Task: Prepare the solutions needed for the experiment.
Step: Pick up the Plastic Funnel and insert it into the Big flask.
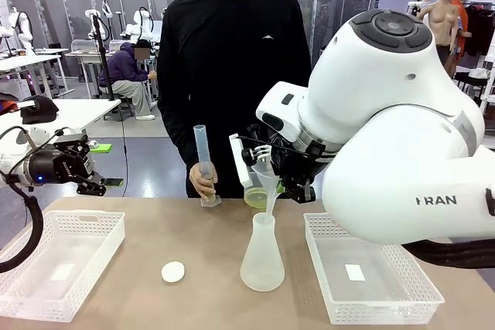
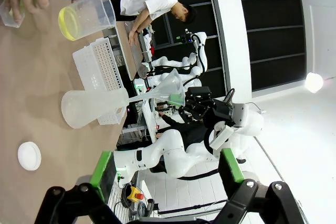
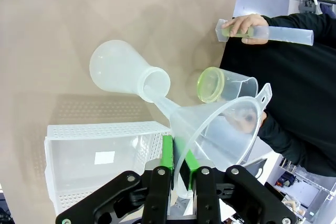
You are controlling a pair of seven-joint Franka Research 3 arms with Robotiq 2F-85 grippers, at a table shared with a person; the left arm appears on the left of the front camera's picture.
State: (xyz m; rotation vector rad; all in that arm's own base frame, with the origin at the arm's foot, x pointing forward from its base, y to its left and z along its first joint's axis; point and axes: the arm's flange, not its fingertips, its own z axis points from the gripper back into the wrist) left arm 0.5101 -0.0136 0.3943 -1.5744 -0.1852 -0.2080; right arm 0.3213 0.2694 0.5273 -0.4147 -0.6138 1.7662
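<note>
The letters "FRAN" are showing on the right arm's white casing, and the word's end is hard to make out. A white patch is lying in each of the two plastic trays, too small to read.

The table is showing a plain tan top, with a white disc lying on it near the flask. Behind, a workshop with other tables and glass partitions is stretching away.

The right gripper is pinching the rim of a clear funnel, jaws nearly closed, the spout sitting in the flask's neck. The left gripper is hovering wide open, holding nothing.

The yellow-green liquid is lying shallow in a beaker held upright just beside the funnel. The hand holding it is mostly hidden. The person's other hand is gripping a measuring tube.
</note>
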